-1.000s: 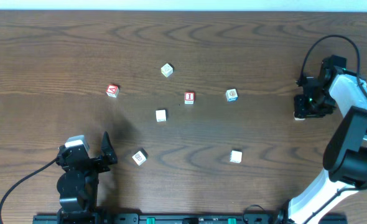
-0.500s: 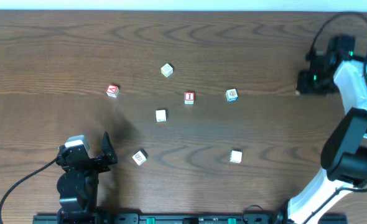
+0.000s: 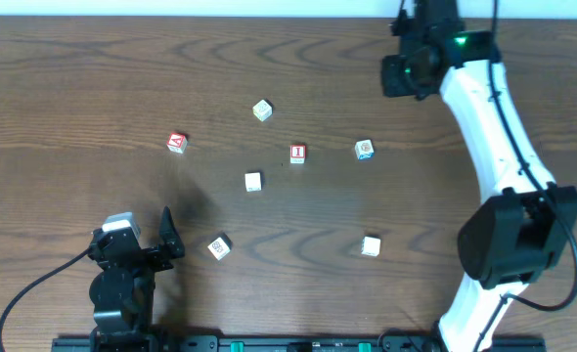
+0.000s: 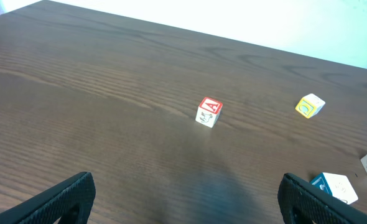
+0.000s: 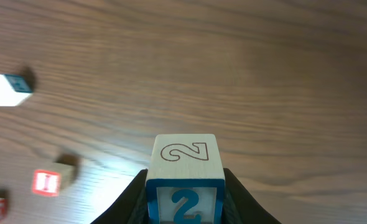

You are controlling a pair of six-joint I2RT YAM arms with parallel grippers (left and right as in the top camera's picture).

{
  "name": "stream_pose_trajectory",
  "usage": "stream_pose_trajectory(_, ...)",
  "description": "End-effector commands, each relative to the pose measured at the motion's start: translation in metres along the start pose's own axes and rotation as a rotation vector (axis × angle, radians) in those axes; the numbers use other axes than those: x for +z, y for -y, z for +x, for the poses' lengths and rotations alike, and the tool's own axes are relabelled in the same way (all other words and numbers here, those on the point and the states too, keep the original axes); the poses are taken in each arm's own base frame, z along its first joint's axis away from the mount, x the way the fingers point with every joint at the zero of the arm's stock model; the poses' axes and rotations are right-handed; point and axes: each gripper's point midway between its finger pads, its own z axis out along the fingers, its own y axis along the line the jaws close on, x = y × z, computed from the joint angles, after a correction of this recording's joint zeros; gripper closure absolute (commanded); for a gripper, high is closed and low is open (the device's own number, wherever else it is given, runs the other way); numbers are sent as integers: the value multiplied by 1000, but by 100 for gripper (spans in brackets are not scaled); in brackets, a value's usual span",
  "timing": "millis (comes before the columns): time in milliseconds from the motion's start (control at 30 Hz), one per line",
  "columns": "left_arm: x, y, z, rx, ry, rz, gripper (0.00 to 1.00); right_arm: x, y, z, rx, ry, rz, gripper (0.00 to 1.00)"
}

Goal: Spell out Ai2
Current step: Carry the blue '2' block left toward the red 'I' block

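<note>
My right gripper (image 5: 185, 205) is shut on the blue "2" block (image 5: 185, 180) and holds it high above the table's far right part; in the overhead view the gripper (image 3: 406, 73) hides the block. The red "A" block (image 3: 176, 143) lies left of centre and shows in the left wrist view (image 4: 208, 112). The red "I" block (image 3: 297, 153) lies mid-table and shows in the right wrist view (image 5: 46, 182). My left gripper (image 3: 161, 246) is open and empty at the near left, its fingers low in the left wrist view (image 4: 183, 199).
Other blocks lie scattered: a yellow-green one (image 3: 261, 110), a blue-orange one (image 3: 364, 149), a white one (image 3: 253, 181), one near my left gripper (image 3: 219, 246), and one at the lower right (image 3: 370, 245).
My right arm has lifted off the far right of the table and swung left and toward the back with the "2" block. The left arm has not moved.
</note>
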Motion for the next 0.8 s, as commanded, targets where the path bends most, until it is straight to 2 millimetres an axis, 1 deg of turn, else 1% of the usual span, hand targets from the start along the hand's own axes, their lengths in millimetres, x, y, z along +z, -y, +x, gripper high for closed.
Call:
stream_pose_trajectory(0,3,-1,11,5,-24,2,5,-2,-29,0,73,5,-5,99)
stream_pose_trajectory(33,3,-1,11,5,-24,2,5,-1,-41,4,82,-1,-8,99)
stream_pose_trajectory(133,3,-1,11,5,-24,2,5,4,-64,16,123,-32,-21,99)
stream_pose_trajectory(367,3,-1,11,5,-24,2,5,15,-98,46,133,-100,-33,99)
stream_pose_trajectory(433,3,-1,11,5,-24,2,5,19,-104,53,132,-116,-33,99)
stream_pose_trajectory(533,3,-1,11,5,-24,2,5,30,-114,66,111,-158,-43,99)
stream_pose_trajectory(667,3,-1,11,5,-24,2,5,48,-123,82,100,-221,-44,99)
stream_pose_trajectory(700,3,-1,11,5,-25,2,5,55,-127,88,96,-245,-49,99)
stream_pose_trajectory(767,3,-1,11,5,-24,2,5,64,-128,96,95,-272,-37,99)
